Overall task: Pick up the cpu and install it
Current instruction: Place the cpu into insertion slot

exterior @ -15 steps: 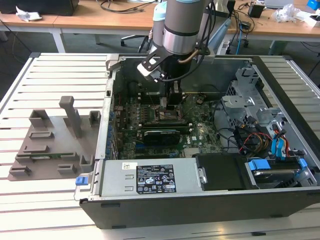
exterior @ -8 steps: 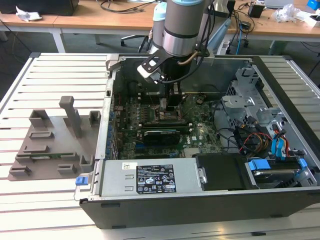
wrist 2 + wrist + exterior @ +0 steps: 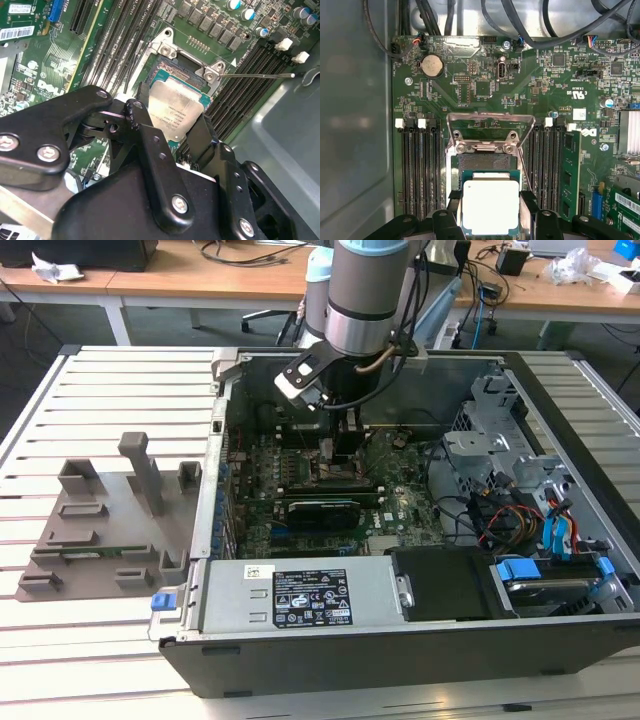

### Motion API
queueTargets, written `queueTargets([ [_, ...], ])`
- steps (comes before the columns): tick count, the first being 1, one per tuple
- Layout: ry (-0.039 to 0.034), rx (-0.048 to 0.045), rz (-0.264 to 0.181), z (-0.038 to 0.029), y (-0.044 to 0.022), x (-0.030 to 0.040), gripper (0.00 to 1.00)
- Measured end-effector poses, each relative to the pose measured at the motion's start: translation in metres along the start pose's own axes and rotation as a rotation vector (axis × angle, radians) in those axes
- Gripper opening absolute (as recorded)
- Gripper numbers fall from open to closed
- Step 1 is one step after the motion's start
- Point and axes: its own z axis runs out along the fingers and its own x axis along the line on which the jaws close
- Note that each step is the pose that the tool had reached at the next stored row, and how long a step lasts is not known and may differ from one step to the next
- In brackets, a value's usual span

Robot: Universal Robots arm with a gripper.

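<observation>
Pick-up is done: the black two-fingered gripper point(image 3: 172, 114) clamps its jaws on the edges of the small square silvery-topped cpu point(image 3: 491, 206), holding it just over the open dark socket point(image 3: 483, 162) on the green motherboard point(image 3: 470, 90), silver hinged load plate point(image 3: 490, 122) raised, so seating and latching look unfinished.

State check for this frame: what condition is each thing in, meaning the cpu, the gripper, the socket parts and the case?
cpu: gripped at two opposite edges, over the open socket; whether it is seated cannot be told.
gripper: shut on the cpu.
socket frame: swung up, open.
socket lever: released, sticking out from the socket.
computer case: lying on its side, side panel off.
</observation>
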Motion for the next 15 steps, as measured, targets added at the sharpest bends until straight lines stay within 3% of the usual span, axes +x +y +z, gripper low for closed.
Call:
queueTargets([
  [15, 0.0001, -0.0001, 0.0, 0.0072, 0.0003, 0.0001, 0.55],
])
